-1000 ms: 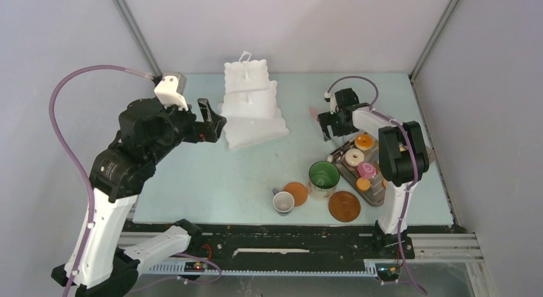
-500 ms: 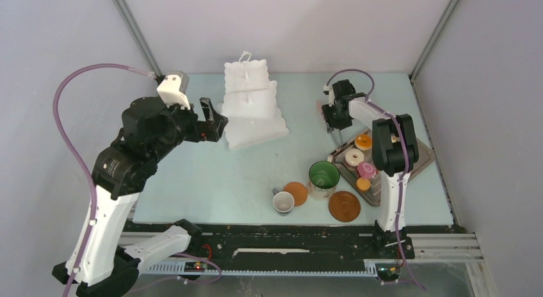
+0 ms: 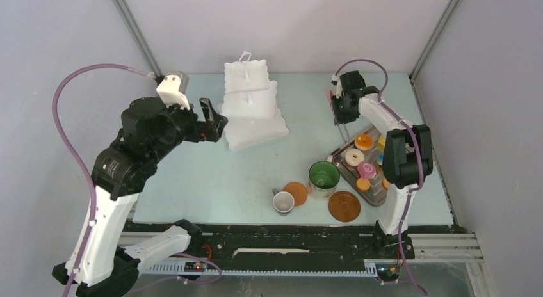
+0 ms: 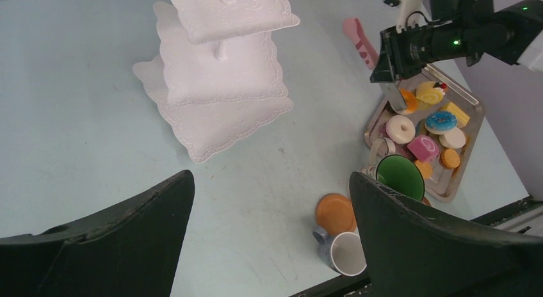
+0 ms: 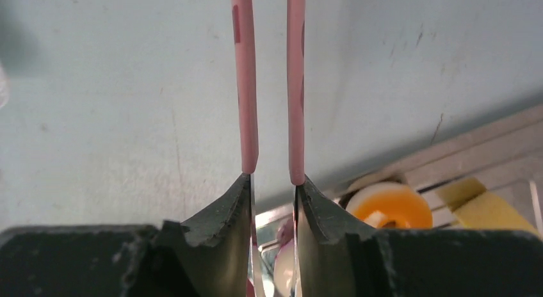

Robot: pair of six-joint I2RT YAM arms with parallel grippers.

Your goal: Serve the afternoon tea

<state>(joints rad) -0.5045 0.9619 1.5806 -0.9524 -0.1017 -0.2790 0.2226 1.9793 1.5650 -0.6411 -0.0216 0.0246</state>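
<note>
The right gripper (image 5: 272,182) has its fingers (image 5: 224,226) clamped on the tongs (image 5: 244,86), one pink arm against each finger, over the table beside the tray (image 4: 477,108) of pastries (image 4: 422,146). The left gripper (image 4: 270,178) gapes wide, holding nothing, near the stand (image 4: 221,73).

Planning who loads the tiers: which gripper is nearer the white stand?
Left. The left gripper sits just beside the stand's left edge; the right gripper holds pink tongs farther off to its right, by the tray.
</note>
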